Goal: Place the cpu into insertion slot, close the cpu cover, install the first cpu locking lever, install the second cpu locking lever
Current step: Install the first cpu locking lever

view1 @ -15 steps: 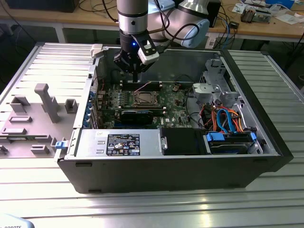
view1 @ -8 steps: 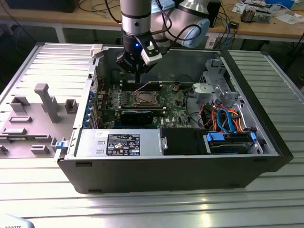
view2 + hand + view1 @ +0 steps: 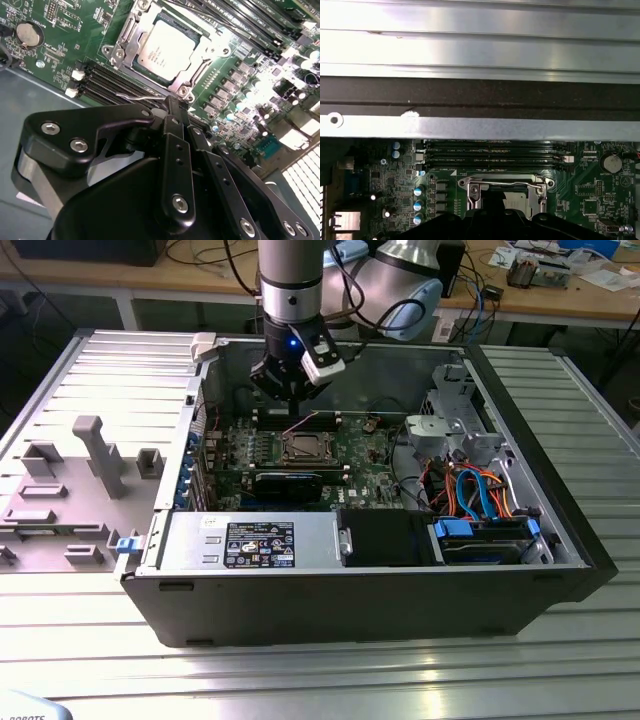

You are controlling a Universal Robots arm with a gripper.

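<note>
The cpu (image 3: 164, 52) lies flat in the insertion slot (image 3: 131, 70) on the green circuit board (image 3: 60, 50), its plain silver-grey top facing up and squared to the socket's metal rim, so the placing step looks done; the cpu cover (image 3: 210, 37) frames it, its window leaving the chip's top bare, and in the second wrist view it appears to lie down over the chip, though I cannot tell whether it is fully pressed home. A thin wire lever (image 3: 132, 96) runs beside the socket's edge next to the long black card slots (image 3: 112, 80), seemingly not yet tucked under its catch; its free end sticks out over the slots, clear of the fingers. The gripper (image 3: 172, 107) hangs just above this edge of the socket, its black fingers (image 3: 175, 150) drawn together into a narrow tip with nothing between them; that pinched shape suits pushing a slim lever better than grasping. In the exterior view the gripper (image 3: 290, 390) stands upright over the socket (image 3: 303, 448) inside the open computer case (image 3: 400, 610), near the board without plainly touching it; in the first wrist view the socket (image 3: 502, 192) sits close to the finger linkage, with the case wall (image 3: 480, 127) beyond.
</note>
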